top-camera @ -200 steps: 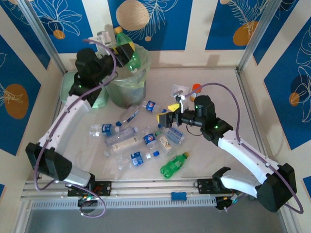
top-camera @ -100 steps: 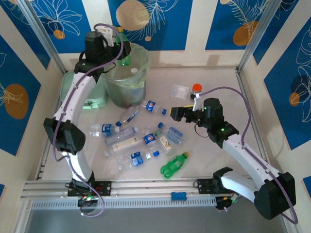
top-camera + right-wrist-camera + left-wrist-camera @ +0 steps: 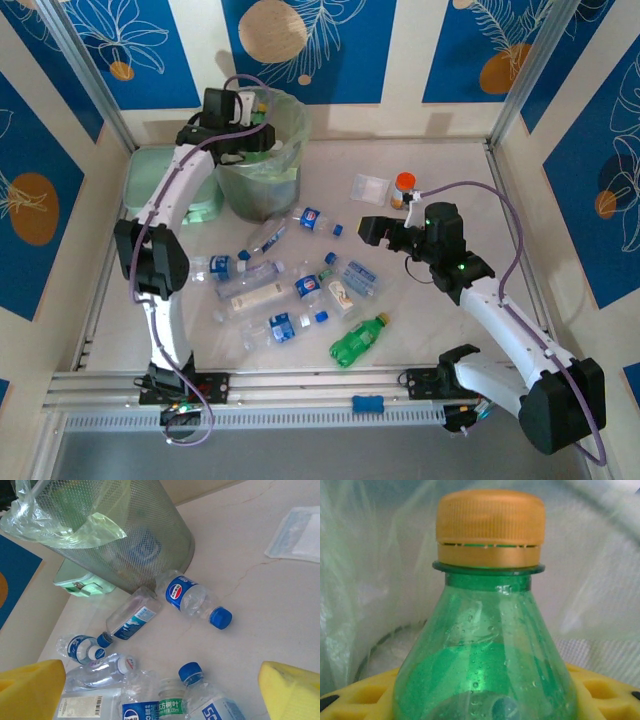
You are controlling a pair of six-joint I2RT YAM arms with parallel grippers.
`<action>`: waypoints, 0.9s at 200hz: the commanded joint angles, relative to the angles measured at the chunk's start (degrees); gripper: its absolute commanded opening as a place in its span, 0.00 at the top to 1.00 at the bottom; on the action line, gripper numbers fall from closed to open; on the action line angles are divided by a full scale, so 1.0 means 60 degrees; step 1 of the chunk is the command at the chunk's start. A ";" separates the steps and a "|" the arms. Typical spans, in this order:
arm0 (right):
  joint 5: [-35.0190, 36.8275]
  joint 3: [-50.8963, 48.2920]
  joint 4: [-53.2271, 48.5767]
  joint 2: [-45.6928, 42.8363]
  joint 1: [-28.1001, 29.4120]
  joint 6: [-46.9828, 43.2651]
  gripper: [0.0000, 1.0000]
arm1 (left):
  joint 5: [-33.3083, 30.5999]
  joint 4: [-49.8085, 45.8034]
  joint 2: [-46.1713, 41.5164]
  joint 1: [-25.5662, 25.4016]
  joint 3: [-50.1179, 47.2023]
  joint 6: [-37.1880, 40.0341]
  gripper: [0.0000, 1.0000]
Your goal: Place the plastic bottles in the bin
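Observation:
A green bottle (image 3: pixel 485 655) with an orange cap stands upright between the yellow fingers (image 3: pixel 357 700) of my left gripper (image 3: pixel 480 700), which is starting to open. Pale liner surrounds it. From above, the left gripper (image 3: pixel 252 137) hangs over the mouth of the round bin (image 3: pixel 262 182). Several clear bottles with blue labels lie in a loose cluster (image 3: pixel 270 290) on the table; one with a blue cap (image 3: pixel 312 219) (image 3: pixel 192 597) lies nearest the bin (image 3: pixel 145 545). Another green bottle (image 3: pixel 358 341) lies near the front. My right gripper (image 3: pixel 372 230) (image 3: pixel 160 695) is open above the cluster, holding nothing.
A small orange-capped jar (image 3: pixel 403 186) and a clear flat container (image 3: pixel 370 187) (image 3: pixel 297 535) sit behind the right gripper. A mint green box (image 3: pixel 155 180) (image 3: pixel 77 582) stands left of the bin. Blue patterned walls enclose the table.
The left arm has swung further right over the bin and brought the green bottle down into the liner. The right gripper has drawn back to the right, off the cluster.

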 commanded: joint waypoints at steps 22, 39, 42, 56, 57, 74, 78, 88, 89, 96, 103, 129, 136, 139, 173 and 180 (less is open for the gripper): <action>0.0157 0.0255 -0.0469 0.0023 -0.0107 0.0482 0.01 | -0.0038 -0.0039 -0.0343 0.0005 0.0747 -0.0034 0.07; 0.0217 0.0340 -0.0722 0.0052 -0.0116 0.0704 0.01 | 0.0129 0.0004 -0.0658 -0.0035 0.0948 -0.0152 0.00; 0.0231 0.0365 -0.0790 0.0065 -0.0122 0.0744 0.01 | 0.0148 0.0012 -0.0732 -0.0049 0.0973 -0.0159 0.00; 0.0282 0.0492 -0.1153 0.0110 -0.0123 0.0935 0.01 | 0.0249 0.0049 -0.1151 -0.0144 0.0981 -0.0200 0.00; 0.0287 0.0503 -0.1181 0.0118 -0.0123 0.0953 0.01 | 0.0254 0.0049 -0.1188 -0.0149 0.0982 -0.0200 0.00; 0.0475 0.0569 -0.1663 0.0127 -0.0087 0.1382 0.01 | 0.0328 0.0060 -0.1774 -0.0322 0.0832 -0.0158 0.00; 0.0513 0.0558 -0.1783 0.0125 -0.0061 0.1484 0.01 | 0.0353 0.0088 -0.1946 -0.0378 0.0737 -0.0144 0.00; 0.0689 0.0556 -0.2085 0.0111 0.0025 0.1762 0.01 | 0.0412 0.0264 -0.2418 -0.0560 0.0340 -0.0127 0.00; 0.0710 0.0557 -0.2123 0.0103 0.0039 0.1791 0.01 | 0.0423 0.0288 -0.2474 -0.0584 0.0288 -0.0127 0.00; 0.0913 0.0552 -0.2425 0.0076 0.0157 0.1997 0.01 | 0.0484 0.0494 -0.2850 -0.0731 -0.0127 -0.0123 0.00; 0.1152 0.0565 -0.2770 0.0043 0.0292 0.2216 0.01 | 0.0519 0.0708 -0.3247 -0.0904 -0.0601 -0.0113 0.00; 0.1962 0.0569 -0.4147 -0.0159 0.0892 0.3114 0.01 | 0.0365 0.1699 -0.4860 -0.1618 -0.2839 -0.0195 0.00; 0.2125 0.0522 -0.4486 -0.0229 0.1057 0.3417 0.01 | 0.0334 0.2091 -0.5331 -0.1810 -0.3584 -0.0321 0.00; 0.2177 0.0505 -0.4616 -0.0260 0.1137 0.3570 0.01 | 0.0332 0.2262 -0.5527 -0.1884 -0.3906 -0.0402 0.00; 0.2118 -0.0131 -0.5582 -0.0783 0.1878 0.5132 0.00 | 0.0523 0.4092 -0.7457 -0.2678 -0.7273 -0.1559 0.00; 0.2034 -0.0287 -0.5742 -0.0885 0.1986 0.5407 0.00 | 0.0463 0.4363 -0.7763 -0.2835 -0.7845 -0.1778 0.00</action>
